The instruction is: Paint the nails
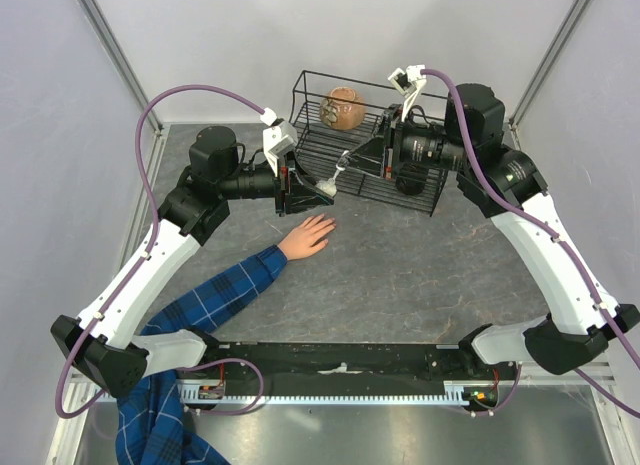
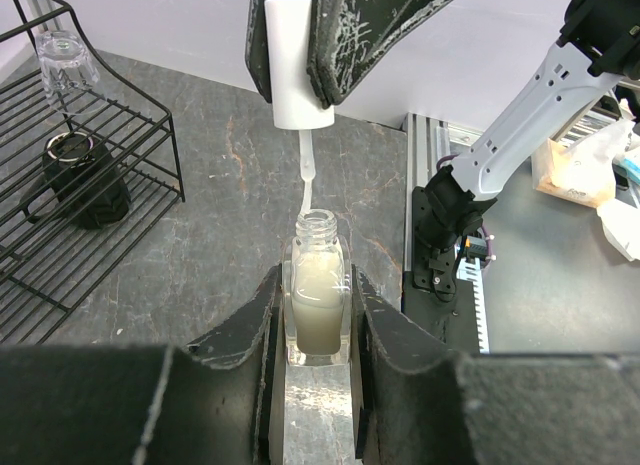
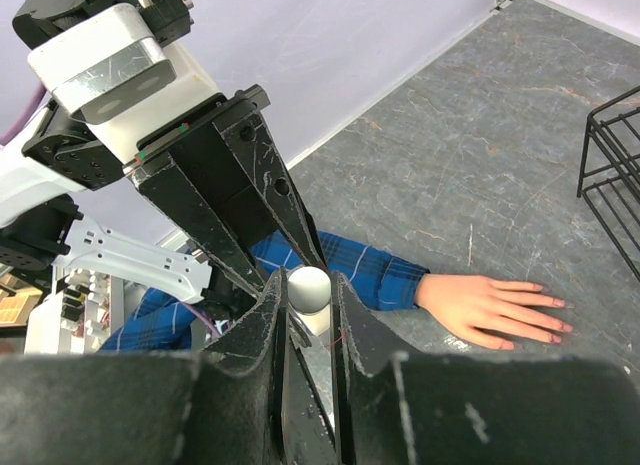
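Left wrist | left claw (image 2: pixel 318 293) clamps bottle (image 2: pixel 318 320) upright | right claw (image 2: pixel 298 85) pinches cap (image 2: pixel 296 55), brush (image 2: pixel 305 180) at neck

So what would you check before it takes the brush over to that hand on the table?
1. Is the bottle clamped upright in the left gripper? ok.
2. Is the cap held by the right gripper? ok.
3. Does the brush hang straight, tip at the open neck? ok.
4. Does the hand lie flat on the table, fingers spread? ok.
5. Are the nails facing up? ok.
6. Is there enough polish on the bristles? cannot tell.
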Tool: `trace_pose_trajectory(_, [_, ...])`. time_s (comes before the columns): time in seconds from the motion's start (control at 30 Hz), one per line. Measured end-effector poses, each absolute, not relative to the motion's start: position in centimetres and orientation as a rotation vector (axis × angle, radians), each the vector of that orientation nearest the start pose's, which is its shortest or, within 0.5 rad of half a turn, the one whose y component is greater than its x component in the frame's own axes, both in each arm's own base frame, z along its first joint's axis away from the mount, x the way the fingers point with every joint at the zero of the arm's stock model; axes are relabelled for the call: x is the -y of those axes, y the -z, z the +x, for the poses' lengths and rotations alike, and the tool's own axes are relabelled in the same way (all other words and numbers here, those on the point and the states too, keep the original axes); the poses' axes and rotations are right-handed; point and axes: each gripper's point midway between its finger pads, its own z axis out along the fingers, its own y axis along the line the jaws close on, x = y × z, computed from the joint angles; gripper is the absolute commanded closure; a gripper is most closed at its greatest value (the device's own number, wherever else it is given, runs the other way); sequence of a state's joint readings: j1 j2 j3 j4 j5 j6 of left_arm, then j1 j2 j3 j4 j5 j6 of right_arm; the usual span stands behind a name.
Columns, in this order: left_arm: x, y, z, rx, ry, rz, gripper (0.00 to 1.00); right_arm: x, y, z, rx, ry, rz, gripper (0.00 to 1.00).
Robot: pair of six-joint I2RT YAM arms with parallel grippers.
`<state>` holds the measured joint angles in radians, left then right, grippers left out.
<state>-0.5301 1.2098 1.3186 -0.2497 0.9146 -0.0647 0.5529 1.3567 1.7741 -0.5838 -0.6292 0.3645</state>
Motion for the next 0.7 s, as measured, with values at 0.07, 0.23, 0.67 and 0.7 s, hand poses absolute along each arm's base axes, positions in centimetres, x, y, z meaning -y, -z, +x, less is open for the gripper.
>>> trace_pose_trajectory(0.07, [29.1,-38.0,21.8,-1.456,1.206,1.076,0.98,-28.8,-45.3,24.6,-1.744,-1.201,-0.662,1.00])
trace_pose_trajectory(0.23, [29.1,-38.0,21.8,-1.456,1.206,1.075,0.98,-29.1,-45.3,24.4,-1.743,-1.210,-0.667,1.00])
trace_pose_trajectory(0.67, [29.1,-38.0,21.8,-1.457,1.205,1.074,0.98,-29.3,-44.2,24.5,-1.769,-1.215,-0.669,1.00])
trace_pose_trajectory(0.7, [29.1,-38.0,21.9,-1.457,1.204,1.073,0.98,-29.4,-44.2,24.5,-1.768,-1.215,-0.670,1.00])
